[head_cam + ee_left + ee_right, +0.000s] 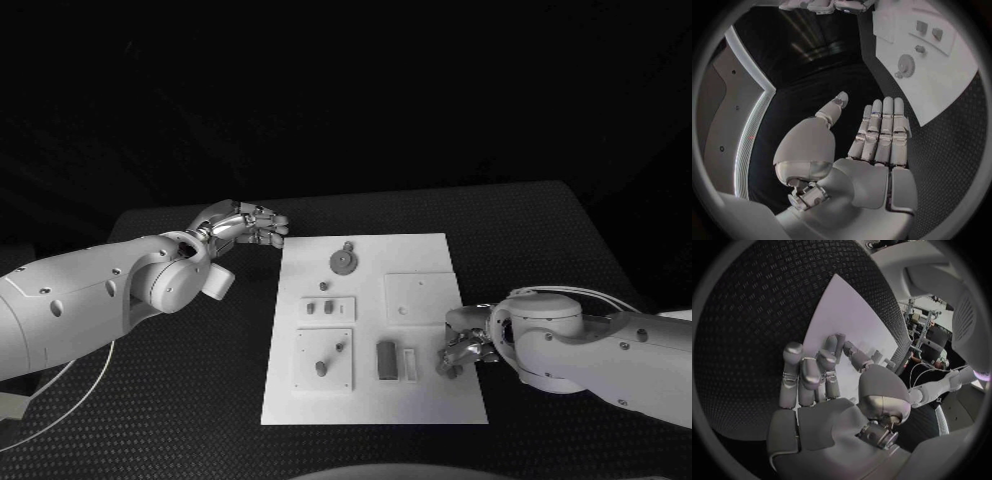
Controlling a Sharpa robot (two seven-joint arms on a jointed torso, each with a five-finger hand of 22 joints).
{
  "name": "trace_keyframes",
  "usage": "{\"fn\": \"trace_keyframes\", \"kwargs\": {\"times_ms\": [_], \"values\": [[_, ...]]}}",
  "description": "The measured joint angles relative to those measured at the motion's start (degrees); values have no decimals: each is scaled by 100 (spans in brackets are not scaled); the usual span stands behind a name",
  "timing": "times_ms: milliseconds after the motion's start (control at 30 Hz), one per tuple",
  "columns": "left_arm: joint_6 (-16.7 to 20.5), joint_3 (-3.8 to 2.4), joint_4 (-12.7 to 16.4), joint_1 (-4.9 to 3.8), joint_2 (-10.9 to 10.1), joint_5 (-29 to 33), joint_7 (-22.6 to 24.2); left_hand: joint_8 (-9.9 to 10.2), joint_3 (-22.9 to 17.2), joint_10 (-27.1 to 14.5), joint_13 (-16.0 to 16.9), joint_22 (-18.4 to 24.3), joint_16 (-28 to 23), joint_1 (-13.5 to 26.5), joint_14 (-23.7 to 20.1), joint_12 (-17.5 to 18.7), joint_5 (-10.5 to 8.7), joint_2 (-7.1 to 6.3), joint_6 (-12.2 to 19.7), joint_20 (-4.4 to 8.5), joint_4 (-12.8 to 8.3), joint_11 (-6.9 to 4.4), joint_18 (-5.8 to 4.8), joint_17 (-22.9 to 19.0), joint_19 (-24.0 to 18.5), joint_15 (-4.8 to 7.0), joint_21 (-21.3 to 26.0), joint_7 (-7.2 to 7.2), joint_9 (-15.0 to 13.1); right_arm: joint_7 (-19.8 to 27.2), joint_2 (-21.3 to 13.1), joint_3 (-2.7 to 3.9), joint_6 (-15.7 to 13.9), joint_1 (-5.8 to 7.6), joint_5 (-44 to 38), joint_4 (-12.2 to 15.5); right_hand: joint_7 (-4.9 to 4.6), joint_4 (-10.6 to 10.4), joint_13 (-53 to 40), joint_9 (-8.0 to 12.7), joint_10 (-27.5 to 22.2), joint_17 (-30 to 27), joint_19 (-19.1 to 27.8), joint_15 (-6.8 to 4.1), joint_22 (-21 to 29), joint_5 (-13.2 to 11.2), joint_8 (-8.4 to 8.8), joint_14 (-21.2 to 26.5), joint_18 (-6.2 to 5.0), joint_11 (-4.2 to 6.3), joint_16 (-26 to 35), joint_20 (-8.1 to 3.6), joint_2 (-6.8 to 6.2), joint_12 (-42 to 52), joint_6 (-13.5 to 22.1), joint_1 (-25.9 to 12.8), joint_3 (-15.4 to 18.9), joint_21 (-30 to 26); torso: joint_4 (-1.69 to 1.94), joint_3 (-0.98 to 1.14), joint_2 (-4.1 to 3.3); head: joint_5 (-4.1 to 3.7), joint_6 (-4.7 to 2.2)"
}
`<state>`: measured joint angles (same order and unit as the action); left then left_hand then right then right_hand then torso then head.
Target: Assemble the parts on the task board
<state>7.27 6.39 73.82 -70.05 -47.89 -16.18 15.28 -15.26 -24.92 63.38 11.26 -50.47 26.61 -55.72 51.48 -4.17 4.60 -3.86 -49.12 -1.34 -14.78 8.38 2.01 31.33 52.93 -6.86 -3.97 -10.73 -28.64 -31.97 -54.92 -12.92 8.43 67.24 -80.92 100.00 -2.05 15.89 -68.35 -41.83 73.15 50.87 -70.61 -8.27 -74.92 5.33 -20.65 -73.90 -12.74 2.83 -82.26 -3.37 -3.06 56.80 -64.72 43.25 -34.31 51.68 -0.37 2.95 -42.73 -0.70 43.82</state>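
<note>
The white board (378, 330) lies mid-table. The right hand (464, 345), fingers curled around a small grey block, is set at its right edge beside the upright grey block (387, 360); the left hand (248, 222), spread flat and empty, is held apart.

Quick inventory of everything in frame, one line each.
task board: one, white, middle of the table.
gear-shaped part: one, grey, far end of the board.
small square plate with two pegs: one, white with grey pegs, board's left side.
plain square plate: one, white, board's right side.
larger square plate with pins: one, white, near left of the board.
upright block: one, grey, near middle of the board.
table: one, black, textured.
left hand: one, silver, off the board's far left corner, holding nothing.
right hand: one, silver, fingers at the board's right edge.
</note>
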Motion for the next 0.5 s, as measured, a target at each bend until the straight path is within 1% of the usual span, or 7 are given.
{"fn": "trace_keyframes", "kwargs": {"times_ms": [133,200,267,333,367,400,500], "values": [[-1,0,0,0,-3,0,-2,0,0,0,0,0,0,0,0,0,0,0,0,0,0,0,0,0,0,0,0,0,0,22,-5,-7,-22,-6,-75,11,0,41,-7,4,15,-15,0,0,0,0,0,0,0,-24,0,0,37,0,0,37,-9,-23,0,0,0,-1,-1],[-3,0,0,0,-3,0,-3,0,0,0,0,0,0,0,0,0,0,0,0,0,0,0,0,4,0,0,0,0,0,32,-8,-9,-30,-8,-93,16,0,41,-7,6,16,-21,0,19,0,0,0,18,0,-84,0,0,59,0,0,59,-9,-23,-1,0,0,-1,-3],[-5,0,2,0,-3,0,-5,0,0,0,0,0,0,0,0,0,0,0,0,0,0,0,0,6,0,0,0,0,0,39,-13,-9,-41,-10,-104,20,1,40,-7,7,6,-22,0,49,0,0,0,9,0,-110,0,0,64,0,-1,68,-9,-23,-2,0,0,-1,-4],[-6,0,2,0,-4,0,-6,0,0,0,0,0,0,0,0,0,0,0,0,0,0,0,0,6,0,0,0,0,0,42,-14,-11,-50,-11,-109,22,1,56,-7,8,-2,-22,0,52,0,0,0,11,0,-118,0,0,15,0,-1,117,7,-23,-3,0,0,-1,-5],[-7,0,2,0,-4,0,-7,0,0,0,0,-1,0,0,0,0,0,0,0,0,0,0,0,6,0,0,0,0,0,45,-15,-10,-62,-10,-115,22,1,56,-7,137,-19,-27,11,71,0,0,0,30,0,-135,0,11,-5,0,0,137,7,-23,-3,0,0,-1,-5],[-7,0,2,0,-5,0,-7,0,0,0,0,-1,0,0,0,0,0,0,0,0,0,0,0,6,0,0,0,0,0,46,-14,-7,-75,-9,-121,22,13,56,-7,203,-26,-29,21,76,0,0,0,31,-4,-141,0,20,-3,0,12,136,7,-23,-3,0,1,-1,-5],[-9,0,2,0,-7,0,-10,0,0,0,1,-1,0,0,0,0,0,0,0,0,0,0,0,5,0,0,0,0,0,49,-14,-6,-110,-8,-136,20,18,71,-7,227,-48,-40,21,94,0,0,0,13,-7,-163,28,20,-67,-29,16,193,22,-52,-4,3,1,-1,-3]]}}
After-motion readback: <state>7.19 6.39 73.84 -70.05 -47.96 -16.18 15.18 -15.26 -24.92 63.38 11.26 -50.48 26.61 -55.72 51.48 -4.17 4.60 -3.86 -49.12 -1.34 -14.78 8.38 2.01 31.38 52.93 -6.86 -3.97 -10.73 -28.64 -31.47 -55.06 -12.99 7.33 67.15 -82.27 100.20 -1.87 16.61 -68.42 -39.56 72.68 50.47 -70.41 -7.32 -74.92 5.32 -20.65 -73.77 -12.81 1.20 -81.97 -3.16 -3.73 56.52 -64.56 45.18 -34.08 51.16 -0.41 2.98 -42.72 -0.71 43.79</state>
